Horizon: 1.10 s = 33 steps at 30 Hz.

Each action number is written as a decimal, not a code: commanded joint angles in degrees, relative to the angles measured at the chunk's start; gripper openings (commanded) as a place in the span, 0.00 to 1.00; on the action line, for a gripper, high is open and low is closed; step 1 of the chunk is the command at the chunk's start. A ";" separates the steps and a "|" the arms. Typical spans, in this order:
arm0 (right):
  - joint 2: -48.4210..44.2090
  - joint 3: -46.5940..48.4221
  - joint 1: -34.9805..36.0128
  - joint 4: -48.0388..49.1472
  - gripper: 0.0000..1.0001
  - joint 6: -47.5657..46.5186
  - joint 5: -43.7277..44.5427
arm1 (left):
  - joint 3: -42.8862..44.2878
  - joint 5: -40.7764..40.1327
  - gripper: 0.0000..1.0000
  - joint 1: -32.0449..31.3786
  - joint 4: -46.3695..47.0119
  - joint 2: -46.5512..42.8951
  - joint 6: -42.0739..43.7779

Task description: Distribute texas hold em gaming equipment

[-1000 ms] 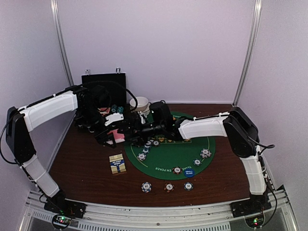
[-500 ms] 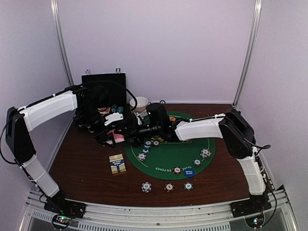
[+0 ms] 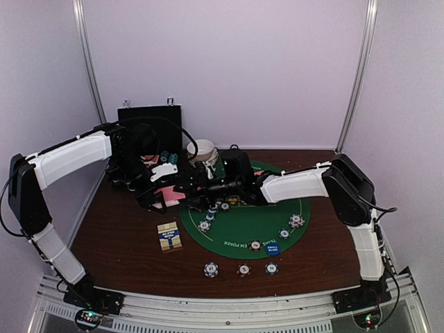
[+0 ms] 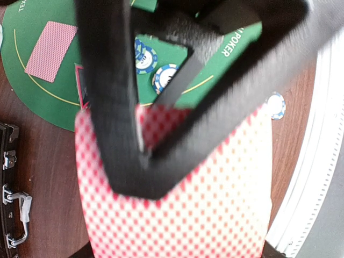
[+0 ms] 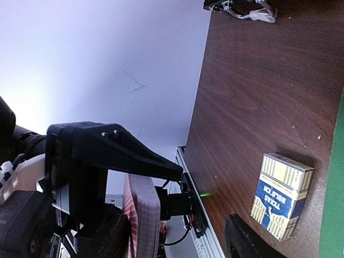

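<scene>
My left gripper (image 3: 161, 193) is shut on a deck of pink-backed playing cards (image 4: 177, 209), held above the table's left side by the mat's edge. My right gripper (image 3: 198, 189) reaches across to it. Its fingers (image 5: 107, 156) stand apart, and the deck's edge (image 5: 142, 215) lies between them, close under the upper one. That black finger (image 4: 107, 107) crosses the deck's back in the left wrist view. One card (image 4: 52, 44) lies face down on the green mat (image 3: 239, 232). Striped chips (image 3: 204, 225) and a blue disc (image 3: 272, 248) sit on the mat.
Three chips (image 3: 243, 269) stand in a row near the front edge. A blue and cream card box (image 3: 169, 236) lies left of the mat. The open black case (image 3: 149, 128) and stacked white bowls (image 3: 203, 149) stand at the back.
The right gripper's jaws have narrowed around the deck. The right arm shifted slightly left, then back. The left arm and deck have stayed put.
</scene>
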 commanded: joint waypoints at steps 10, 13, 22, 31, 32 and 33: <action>-3.60 -2.62 -0.19 8.23 0.65 5.51 -0.96 | 1.75 1.30 0.00 -0.02 1.02 -0.59 0.16; -2.39 -3.37 -0.15 15.22 0.64 10.65 -1.05 | 1.75 1.37 0.00 -0.02 1.02 -0.59 0.15; -4.65 -7.98 -0.71 11.07 0.66 6.22 -0.82 | 0.16 0.23 0.00 -0.02 0.86 -1.44 0.76; -1.61 -1.71 0.43 9.40 0.74 6.18 -1.13 | 0.25 0.33 0.00 -0.02 0.89 -1.29 0.77; -1.48 -1.55 0.51 9.65 0.74 6.38 -1.22 | 0.20 0.31 0.00 -0.02 0.91 -1.34 0.83; -1.35 -1.87 0.60 10.39 0.74 6.86 -1.16 | 0.13 0.27 0.00 -0.02 0.92 -1.30 0.86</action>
